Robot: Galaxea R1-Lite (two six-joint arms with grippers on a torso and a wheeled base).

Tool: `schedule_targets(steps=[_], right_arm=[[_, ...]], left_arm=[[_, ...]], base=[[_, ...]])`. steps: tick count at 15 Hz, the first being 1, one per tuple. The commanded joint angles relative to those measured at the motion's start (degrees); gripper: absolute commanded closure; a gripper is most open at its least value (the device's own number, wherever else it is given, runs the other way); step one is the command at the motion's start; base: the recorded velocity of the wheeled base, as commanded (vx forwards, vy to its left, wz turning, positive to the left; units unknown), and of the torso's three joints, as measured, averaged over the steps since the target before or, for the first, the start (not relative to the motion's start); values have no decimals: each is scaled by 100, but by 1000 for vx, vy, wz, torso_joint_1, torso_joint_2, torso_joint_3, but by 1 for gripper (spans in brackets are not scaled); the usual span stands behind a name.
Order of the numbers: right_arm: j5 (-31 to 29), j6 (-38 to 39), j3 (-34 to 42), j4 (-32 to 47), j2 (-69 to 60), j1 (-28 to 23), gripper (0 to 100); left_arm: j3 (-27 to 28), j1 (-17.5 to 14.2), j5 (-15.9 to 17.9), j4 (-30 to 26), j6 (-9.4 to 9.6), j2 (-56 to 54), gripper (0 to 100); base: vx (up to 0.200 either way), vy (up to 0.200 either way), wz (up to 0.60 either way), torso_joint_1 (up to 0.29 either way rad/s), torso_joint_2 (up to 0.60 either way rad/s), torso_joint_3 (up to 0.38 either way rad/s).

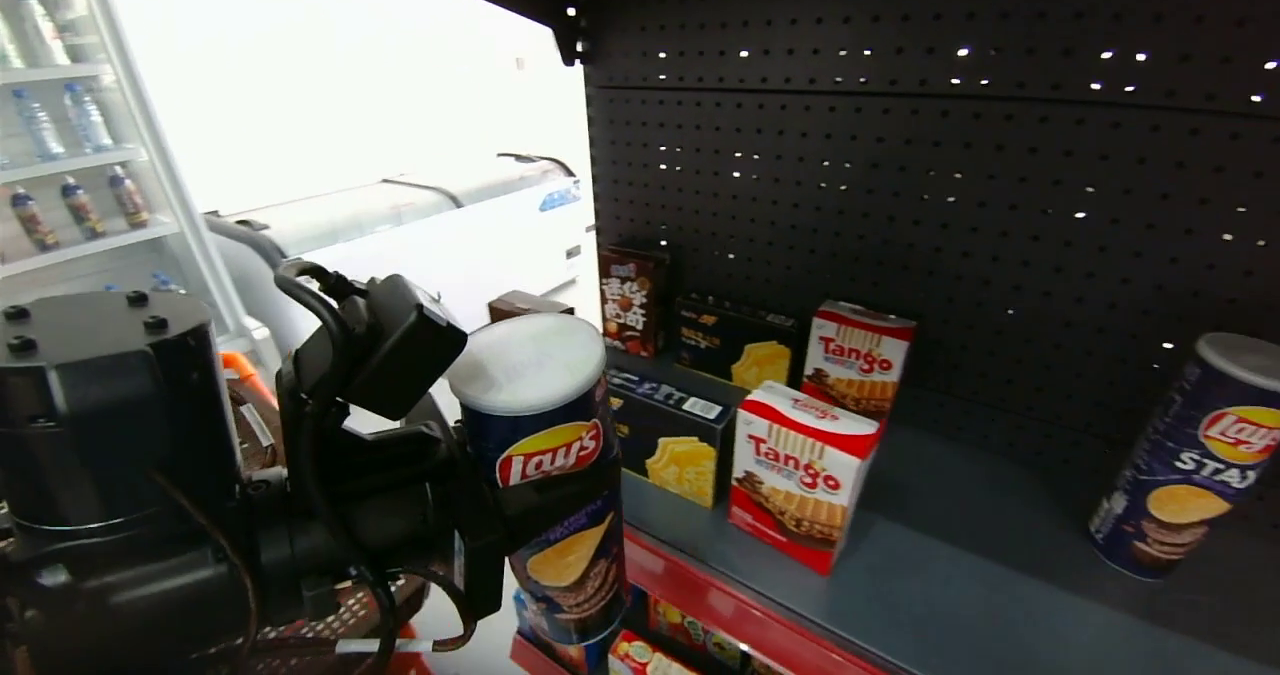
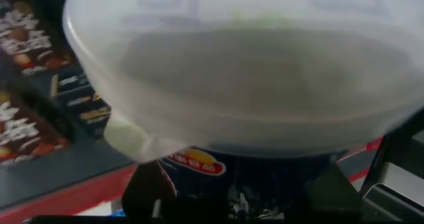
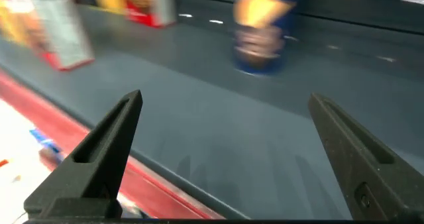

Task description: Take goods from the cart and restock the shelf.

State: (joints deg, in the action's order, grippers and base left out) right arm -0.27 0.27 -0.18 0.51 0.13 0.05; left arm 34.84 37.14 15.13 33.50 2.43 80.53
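My left gripper [image 1: 497, 545] is shut on a dark blue chips can [image 1: 552, 475] with a white lid, held upright just in front of the shelf's left end. In the left wrist view the can's lid [image 2: 252, 71] looms close, with the can body [image 2: 199, 166] below it. A second chips can [image 1: 1190, 455] stands at the right of the grey shelf board [image 1: 980, 565]. My right gripper [image 3: 225, 98] hangs open over the shelf board [image 3: 218, 138], nothing between its fingers, with that can [image 3: 262, 32] beyond it.
Two red-and-white wafer boxes [image 1: 800, 475] [image 1: 858, 355], dark cracker boxes [image 1: 670, 435] and a brown box [image 1: 632, 300] fill the shelf's left part. Bare board lies between them and the right can. A pegboard wall [image 1: 950, 205] backs the shelf; a red lip [image 1: 720, 595] edges its front.
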Motion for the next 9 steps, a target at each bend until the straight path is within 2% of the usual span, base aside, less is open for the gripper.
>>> schedule_targets(steps=[1,5,9], right_arm=[[0,0,1,2,4,4,0],[0,0,1,2,4,4,0],[0,0,1,2,4,4,0]], left_arm=[[5,135,-1,-1,4,-2,100],[-12,645,-45,-151,4,-143,100],[-12,654,-45,-151,4,-134,100]], base=[[0,0,-600,2,12,-2],[0,0,-600,1,5,0],[0,0,-600,1,4,1]])
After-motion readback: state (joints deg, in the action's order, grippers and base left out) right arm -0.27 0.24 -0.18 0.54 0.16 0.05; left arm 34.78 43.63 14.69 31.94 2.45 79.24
